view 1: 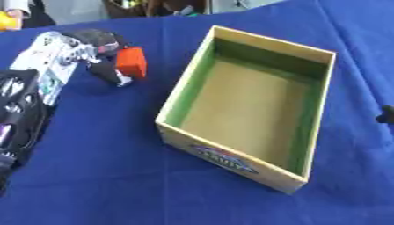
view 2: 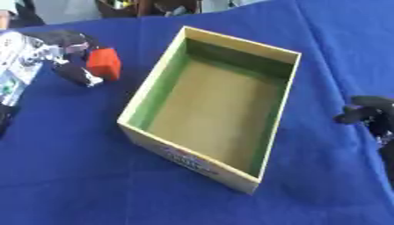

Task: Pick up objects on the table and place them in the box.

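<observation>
Fingers (view 1: 115,74) of the left hand (view 1: 96,48) curl round an orange block (view 1: 132,62) at upper left, beside the box (view 1: 317,118). That box looks empty, so placing remains. At right, the right hand (view 2: 369,112) idles; grip unclear.

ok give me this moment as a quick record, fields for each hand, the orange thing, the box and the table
left hand: left of the box, fingers curled round the orange block
orange block: held in the left hand, outside the box
box: wooden, open top, green inner walls, a printed label on the near side, nothing seen inside
right hand: at the right edge beside the box, holding nothing, fingers not clear
table: covered with a blue cloth
task state: block not yet in the box
</observation>
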`<move>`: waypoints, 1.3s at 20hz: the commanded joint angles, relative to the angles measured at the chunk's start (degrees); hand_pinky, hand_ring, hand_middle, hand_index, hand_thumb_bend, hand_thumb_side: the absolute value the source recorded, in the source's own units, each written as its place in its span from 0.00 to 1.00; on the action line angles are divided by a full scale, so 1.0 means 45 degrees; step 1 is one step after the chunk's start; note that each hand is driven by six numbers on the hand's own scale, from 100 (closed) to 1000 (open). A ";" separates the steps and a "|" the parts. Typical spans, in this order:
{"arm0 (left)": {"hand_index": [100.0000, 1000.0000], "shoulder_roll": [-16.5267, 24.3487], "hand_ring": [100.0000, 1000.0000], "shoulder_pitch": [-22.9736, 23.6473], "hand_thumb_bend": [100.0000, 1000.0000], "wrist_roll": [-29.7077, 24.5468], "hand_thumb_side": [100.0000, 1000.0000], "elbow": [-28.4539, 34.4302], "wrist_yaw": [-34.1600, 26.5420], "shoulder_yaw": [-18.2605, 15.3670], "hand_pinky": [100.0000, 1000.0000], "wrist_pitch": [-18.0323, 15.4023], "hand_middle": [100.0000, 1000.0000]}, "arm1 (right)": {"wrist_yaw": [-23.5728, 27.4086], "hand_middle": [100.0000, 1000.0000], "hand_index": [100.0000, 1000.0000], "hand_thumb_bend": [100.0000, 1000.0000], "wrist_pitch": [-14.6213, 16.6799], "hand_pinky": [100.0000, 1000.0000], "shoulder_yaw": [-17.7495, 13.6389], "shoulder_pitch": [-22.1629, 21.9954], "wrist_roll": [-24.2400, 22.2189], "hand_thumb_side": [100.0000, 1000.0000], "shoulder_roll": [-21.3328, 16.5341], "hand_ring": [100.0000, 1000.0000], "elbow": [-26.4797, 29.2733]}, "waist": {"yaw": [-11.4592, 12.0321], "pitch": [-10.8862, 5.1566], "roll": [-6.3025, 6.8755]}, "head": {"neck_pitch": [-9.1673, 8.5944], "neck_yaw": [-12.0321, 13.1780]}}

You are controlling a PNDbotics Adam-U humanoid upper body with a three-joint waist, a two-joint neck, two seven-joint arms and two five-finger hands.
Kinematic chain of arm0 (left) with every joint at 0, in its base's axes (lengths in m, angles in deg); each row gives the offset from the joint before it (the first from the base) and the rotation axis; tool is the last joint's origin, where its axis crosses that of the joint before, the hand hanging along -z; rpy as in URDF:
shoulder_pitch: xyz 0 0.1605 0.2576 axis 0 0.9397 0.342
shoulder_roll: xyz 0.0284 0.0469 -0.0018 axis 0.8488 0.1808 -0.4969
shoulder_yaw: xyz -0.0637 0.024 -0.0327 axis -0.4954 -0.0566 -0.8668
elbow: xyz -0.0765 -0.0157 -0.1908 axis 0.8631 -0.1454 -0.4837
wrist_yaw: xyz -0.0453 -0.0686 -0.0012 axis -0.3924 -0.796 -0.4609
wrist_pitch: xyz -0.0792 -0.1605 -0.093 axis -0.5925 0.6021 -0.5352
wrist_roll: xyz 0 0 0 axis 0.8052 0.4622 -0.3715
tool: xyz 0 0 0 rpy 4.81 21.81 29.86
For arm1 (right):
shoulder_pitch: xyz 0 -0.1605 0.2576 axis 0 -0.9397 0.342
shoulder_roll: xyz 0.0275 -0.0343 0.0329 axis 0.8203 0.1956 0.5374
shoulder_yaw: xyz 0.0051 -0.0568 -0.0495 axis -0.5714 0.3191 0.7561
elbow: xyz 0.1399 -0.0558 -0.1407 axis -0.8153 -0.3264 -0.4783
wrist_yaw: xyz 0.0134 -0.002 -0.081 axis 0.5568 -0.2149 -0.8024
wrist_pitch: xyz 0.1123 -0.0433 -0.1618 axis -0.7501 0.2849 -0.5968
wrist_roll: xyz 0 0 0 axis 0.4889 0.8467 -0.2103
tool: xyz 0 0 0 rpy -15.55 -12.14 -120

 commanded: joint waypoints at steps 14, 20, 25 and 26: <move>0.76 0.0208 0.50 -0.0270 0.04 0.0855 0.33 0.0236 -0.0692 -0.0149 0.16 0.0439 0.55 | -0.0234 0.47 0.74 0.00 -0.0164 0.87 -0.0021 0.0059 0.0019 0.91 0.0027 0.60 0.0259 | -0.0022 -0.0254 -0.0025 | -0.0112 0.0042; 0.65 0.0225 0.38 -0.0266 0.00 0.1742 0.30 0.0338 -0.0467 -0.0128 0.03 0.1030 0.44 | -0.0179 0.47 0.74 0.00 -0.0208 0.87 -0.0034 0.0015 0.0025 0.91 0.0027 0.60 0.0259 | -0.0010 -0.0375 -0.0035 | -0.0084 0.0047; 0.62 0.0262 0.34 -0.0241 0.00 0.2262 0.30 0.0523 -0.0225 -0.0048 0.00 0.1380 0.41 | -0.0107 0.47 0.74 0.00 -0.0215 0.87 -0.0049 -0.0018 0.0031 0.91 0.0005 0.60 0.0259 | 0.0021 -0.0479 -0.0052 | -0.0049 0.0036; 0.62 0.0262 0.34 -0.0237 0.00 0.2288 0.30 0.0534 -0.0212 -0.0037 0.00 0.1397 0.41 | -0.0100 0.47 0.74 0.00 -0.0215 0.87 -0.0051 -0.0019 0.0031 0.91 0.0004 0.60 0.0259 | 0.0022 -0.0482 -0.0053 | -0.0048 0.0036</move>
